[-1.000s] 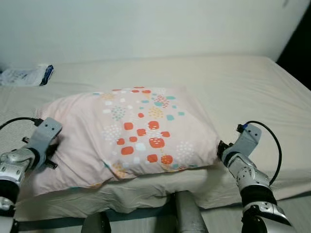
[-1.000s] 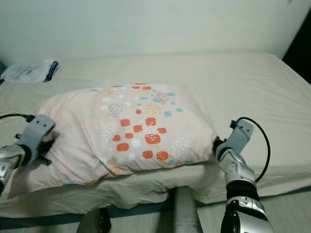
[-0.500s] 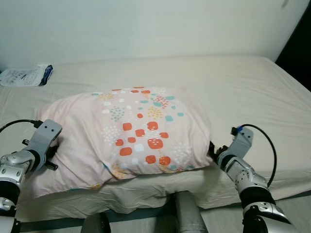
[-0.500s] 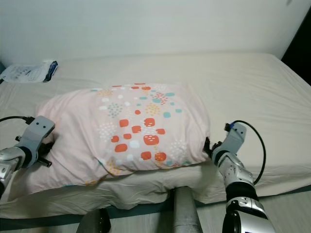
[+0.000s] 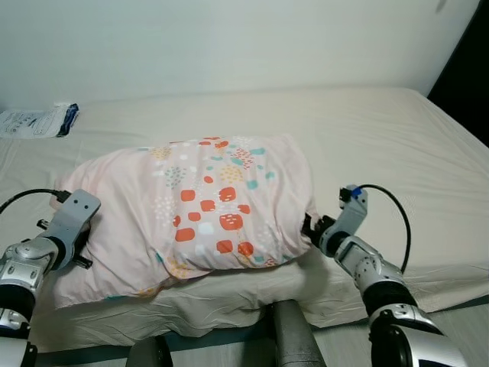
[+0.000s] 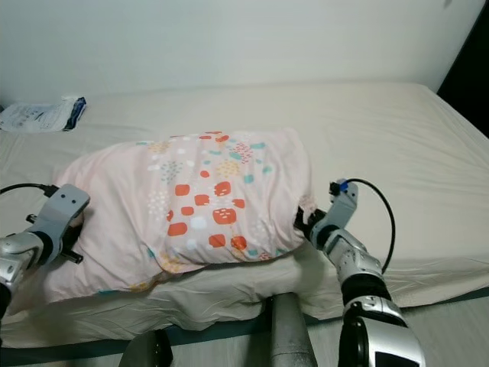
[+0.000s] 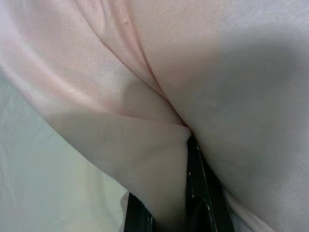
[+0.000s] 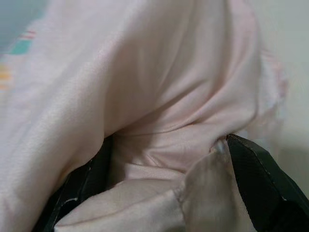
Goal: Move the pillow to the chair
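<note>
Pillow (image 5: pixel 206 202) (pink) pinched by left pincer (image 7: pixel 166 212) and right pincer (image 8: pixel 164 188)

Pretty clearly a bedroom in someone's home; a wide bed with a cream fitted sheet (image 5: pixel 382 130) takes up most of the room, pushed against a plain pale wall (image 5: pixel 229 46); a soft pink pillow with orange and teal dots (image 5: pixel 199 206) lies on it; a white plastic packet (image 5: pixel 37 121) sits near the far edge.
</note>
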